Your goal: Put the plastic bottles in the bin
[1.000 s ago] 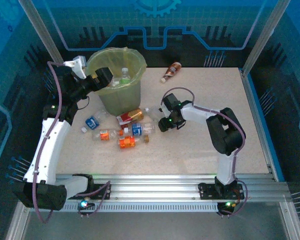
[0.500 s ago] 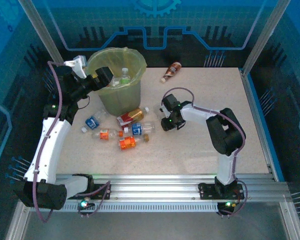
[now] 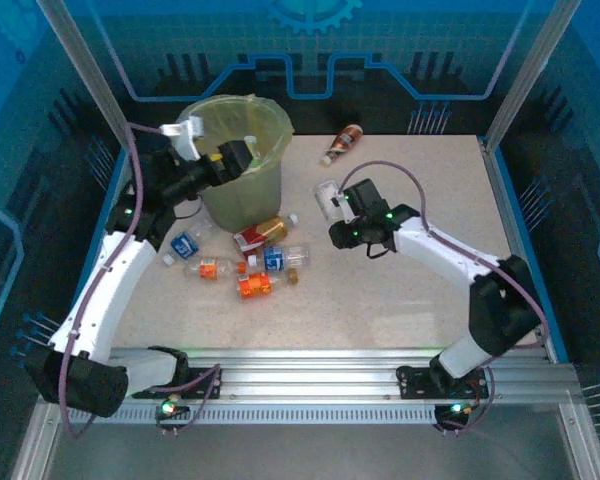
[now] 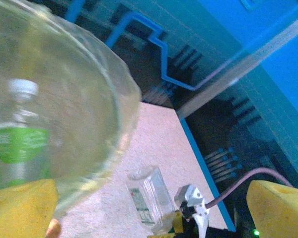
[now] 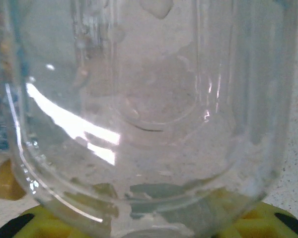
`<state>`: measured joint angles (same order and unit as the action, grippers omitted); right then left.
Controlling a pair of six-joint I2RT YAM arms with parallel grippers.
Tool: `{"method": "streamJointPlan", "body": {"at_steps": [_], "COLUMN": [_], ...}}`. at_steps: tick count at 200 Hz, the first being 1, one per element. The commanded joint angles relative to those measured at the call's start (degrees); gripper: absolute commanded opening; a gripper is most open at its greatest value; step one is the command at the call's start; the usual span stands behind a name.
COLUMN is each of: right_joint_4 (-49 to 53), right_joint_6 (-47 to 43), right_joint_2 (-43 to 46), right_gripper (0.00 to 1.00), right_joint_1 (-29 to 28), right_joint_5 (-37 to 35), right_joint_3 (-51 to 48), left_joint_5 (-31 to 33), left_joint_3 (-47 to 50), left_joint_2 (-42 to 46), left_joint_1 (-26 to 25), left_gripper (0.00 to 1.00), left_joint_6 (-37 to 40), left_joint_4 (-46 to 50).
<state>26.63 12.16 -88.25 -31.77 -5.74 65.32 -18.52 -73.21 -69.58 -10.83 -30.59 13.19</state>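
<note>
Nearest to me on the table [image 3: 410, 300] is a heap of bottles [image 3: 255, 285] between the two arms. They have orange, blue and red labels, all lie on their sides, and some touch, just in front of the foot of the bin [image 3: 277, 128]. A blue-labelled bottle [image 3: 185, 243] lies slightly apart to the left.

Past them, my right gripper [image 3: 335, 208] is closed on a clear bottle [image 5: 139, 99]. It holds it to the right of the bin, near the bin but not over the mouth. From the wrist I look through the bottle's glossy wall, with the yellow pads [image 5: 248, 218] under it. I can't tell how far along the body they bite.

I take the bottle to be empty, so almost weightless. The wall is thin and will dent if squeezed hard, and the round, slick surface could twist or pop out of the grip. I'd take these bottles across the middle of the body, where the moulded ribs stiffen them, and avoid the neck and cap.

Farther back, the bin stands lined with a yellow-green bag. My left gripper [image 3: 242, 158] hangs over its mouth with the jaws wide and nothing between them. A green-labelled bottle [image 4: 17, 144] lies inside.

Farthest off, a brown bottle [image 3: 342, 143] lies alone by the back edge, well apart from the rest.
</note>
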Motion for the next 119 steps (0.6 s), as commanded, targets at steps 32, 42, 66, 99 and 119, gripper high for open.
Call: {"method": "streamJointPlan", "body": {"at_steps": [32, 42, 66, 99, 119], "right_joint_4": [-4.0, -4.3, -5.7, -9.5, -12.8], "right_joint_6": [2.1, 2.4, 3.4, 5.1, 6.1], "right_joint_2": [10.3, 11.7, 14.5, 18.0, 20.0], "right_gripper": [0.15, 0.15, 0.15, 0.15, 0.15], "right_joint_1": [-3.1, -3.5, -4.7, -5.8, -6.2], "right_joint_5": [2.8, 2.7, 1.9, 1.3, 1.4], "right_joint_3": [-2.3, -2.5, -3.5, -6.1, -8.3], "left_joint_5": [-3.0, -3.5, -5.2, -5.7, -6.2], "left_joint_3": [0.0, -0.7, -1.8, -4.1, -4.5], "left_joint_2": [-6.5, -7.8, -10.5, -13.0, -14.1], "left_joint_1": [-11.0, -12.3, -14.7, -16.9, -17.3], "left_gripper": [0.99, 0.99, 0.99, 0.99, 0.99], "left_joint_6": [-0.7, -0.7, -0.9, 0.3, -0.3], "left_joint_4": [-6.8, -7.1, -7.5, -4.9, -5.1]}}
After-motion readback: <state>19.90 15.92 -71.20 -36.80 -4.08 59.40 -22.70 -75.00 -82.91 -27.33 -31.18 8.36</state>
